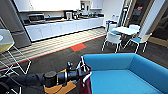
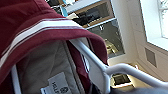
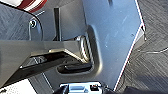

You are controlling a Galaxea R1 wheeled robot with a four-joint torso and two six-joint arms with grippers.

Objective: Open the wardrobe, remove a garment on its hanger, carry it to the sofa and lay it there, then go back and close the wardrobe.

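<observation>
1. Blue sofa (image 1: 125, 75) sits right in front of the robot, seat bare; laying not yet done, closing the wardrobe left.
2. Maroon garment (image 1: 85, 82) hangs at the sofa's left arm, on the white hanger (image 2: 100, 67).
3. Left gripper (image 1: 81, 71) carries the hanger by its top; how far its fingers close cannot be told.

The sofa (image 1: 125, 72) lies in front, to the right. The left arm comes in from the left, and its end effector (image 1: 80, 73) is just beside the sofa's left arm, with the garment (image 1: 85, 82) on its hanger (image 1: 82, 63) hanging there. Behind the sofa stand a table (image 1: 125, 30) and chairs (image 1: 112, 38). The kitchen counter (image 1: 62, 25) runs along the far wall.
</observation>
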